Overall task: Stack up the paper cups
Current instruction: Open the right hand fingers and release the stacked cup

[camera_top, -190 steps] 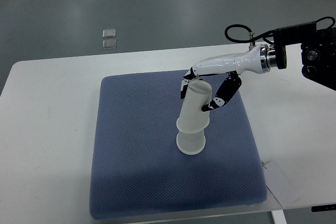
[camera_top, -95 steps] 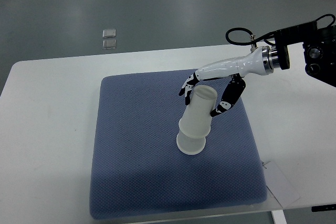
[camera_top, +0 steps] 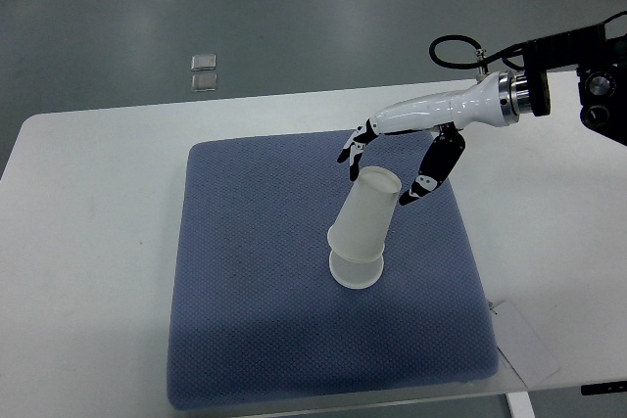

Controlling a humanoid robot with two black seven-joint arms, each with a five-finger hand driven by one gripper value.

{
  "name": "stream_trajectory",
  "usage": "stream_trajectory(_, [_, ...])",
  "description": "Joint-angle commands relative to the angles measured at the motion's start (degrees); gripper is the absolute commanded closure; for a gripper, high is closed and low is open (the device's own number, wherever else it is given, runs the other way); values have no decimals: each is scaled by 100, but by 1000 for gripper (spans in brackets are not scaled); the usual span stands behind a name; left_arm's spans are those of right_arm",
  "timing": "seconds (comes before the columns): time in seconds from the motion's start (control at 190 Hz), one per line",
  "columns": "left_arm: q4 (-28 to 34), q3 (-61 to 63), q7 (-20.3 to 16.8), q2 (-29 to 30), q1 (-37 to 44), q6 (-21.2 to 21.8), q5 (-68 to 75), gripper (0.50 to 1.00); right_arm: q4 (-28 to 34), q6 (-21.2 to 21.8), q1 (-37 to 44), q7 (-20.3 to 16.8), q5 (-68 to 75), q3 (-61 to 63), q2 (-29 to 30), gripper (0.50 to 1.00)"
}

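Cups (camera_top: pixel 361 232) lean on my mat (camera_top: pixel 245 340) near its middle; my right hand (camera_top: pixel 392 159) hangs open (holding nothing), so the crooked top cup could topple.

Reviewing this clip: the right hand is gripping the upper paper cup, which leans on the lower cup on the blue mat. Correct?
Not quite. In the top view the right hand is open and holds nothing; its fingers are spread just above the upper paper cup. The rest holds: that cup leans tilted on the lower cup, on the blue mat.
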Motion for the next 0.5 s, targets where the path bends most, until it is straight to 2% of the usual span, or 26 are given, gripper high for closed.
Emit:
stream_trajectory(0.0, [0, 0, 0, 0, 0, -1, -7, 500, 0, 0, 21, -9, 0, 73, -8, 619])
stream_trajectory(0.495, [0, 0, 0, 0, 0, -1, 2, 500, -62, 0, 30, -9, -9, 82, -166, 621])
